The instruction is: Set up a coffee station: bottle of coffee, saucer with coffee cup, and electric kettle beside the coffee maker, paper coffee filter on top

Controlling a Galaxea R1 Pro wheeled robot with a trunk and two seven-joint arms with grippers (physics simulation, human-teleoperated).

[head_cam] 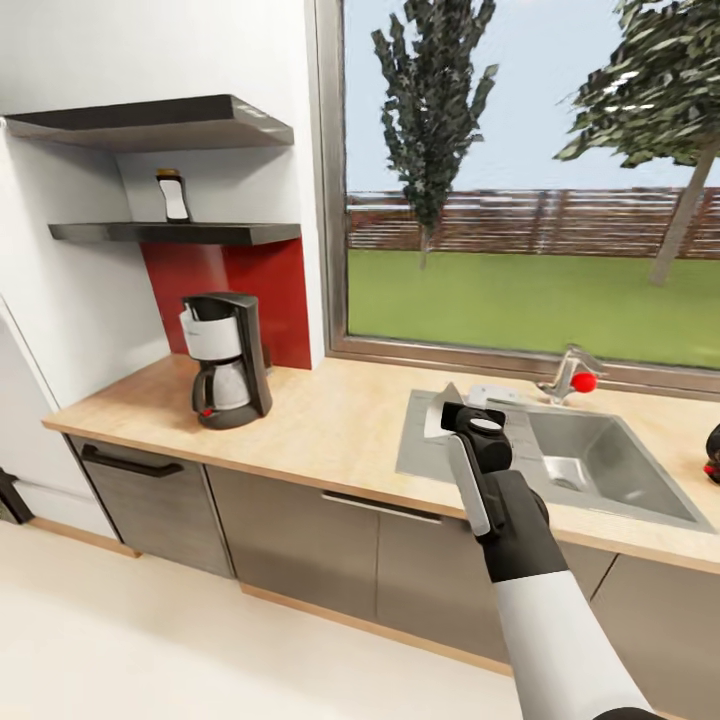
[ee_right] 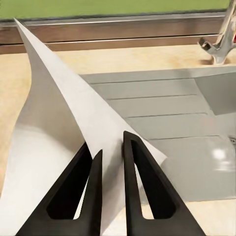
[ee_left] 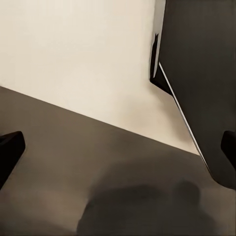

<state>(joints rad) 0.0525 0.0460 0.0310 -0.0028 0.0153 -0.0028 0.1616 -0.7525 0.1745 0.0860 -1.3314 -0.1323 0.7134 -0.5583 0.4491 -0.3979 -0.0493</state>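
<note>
Pinching paper filter [ee_right: 73,132] in right tool [ee_right: 112,152] over sink [head_cam: 600,470]; left tool [ee_left: 118,147] open, near floor.

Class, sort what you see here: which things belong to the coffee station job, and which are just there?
Job:
coffee maker
coffee bottle on the shelf
paper filter in the right gripper

Just there:
sink
tap
window
</note>
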